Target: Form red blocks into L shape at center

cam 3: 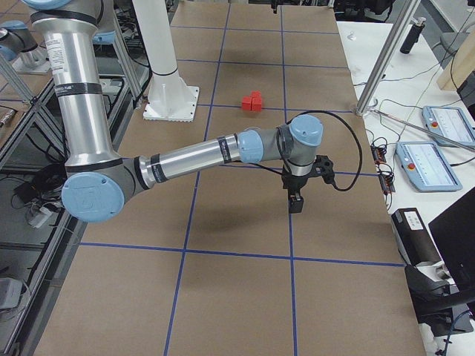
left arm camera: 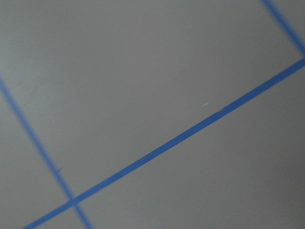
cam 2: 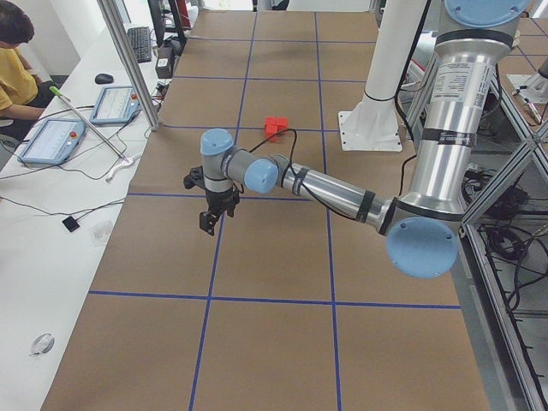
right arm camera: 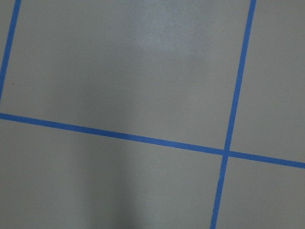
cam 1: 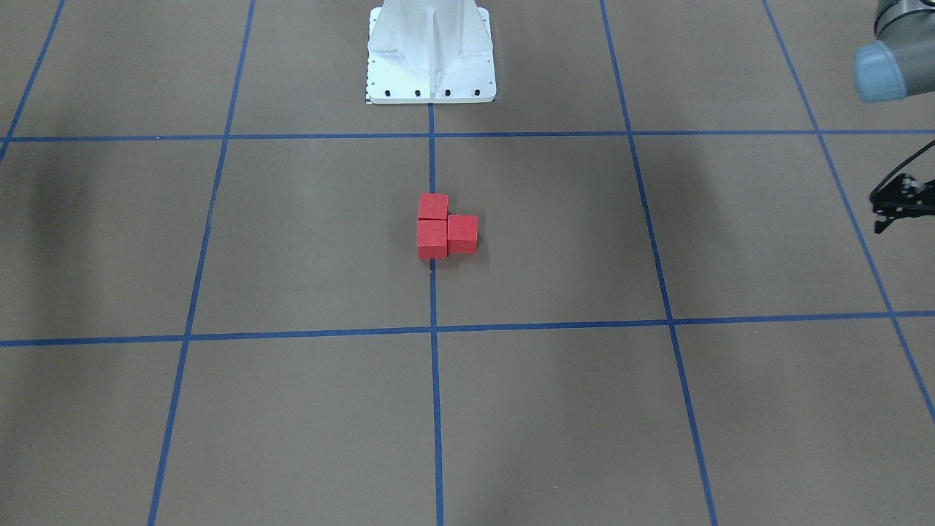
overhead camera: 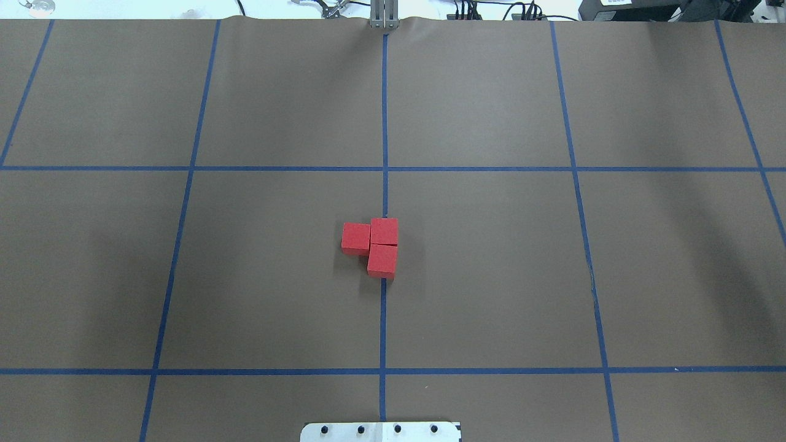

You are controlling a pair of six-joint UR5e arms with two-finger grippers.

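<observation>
Three red blocks (overhead camera: 355,238) (overhead camera: 384,231) (overhead camera: 382,260) lie touching in an L on the center (overhead camera: 384,196), two of them along the blue tape line and one off to the side. The front view shows the same L (cam 1: 432,239). My left gripper (cam 2: 208,224) hangs over the table far from the blocks, and only part of it shows at the front view's right edge (cam 1: 895,204). My right gripper (cam 3: 295,203) hangs over the opposite end. Neither holds a block. The left one is open, but I cannot tell whether the right one is open or shut. Both wrist views show only brown surface and tape.
The white base plate (overhead camera: 381,431) sits at the robot's side of the table. A seated person (cam 2: 13,68) and control tablets (cam 2: 51,141) (cam 3: 445,122) are on side desks, beside metal frame posts (cam 2: 128,60) (cam 3: 382,59).
</observation>
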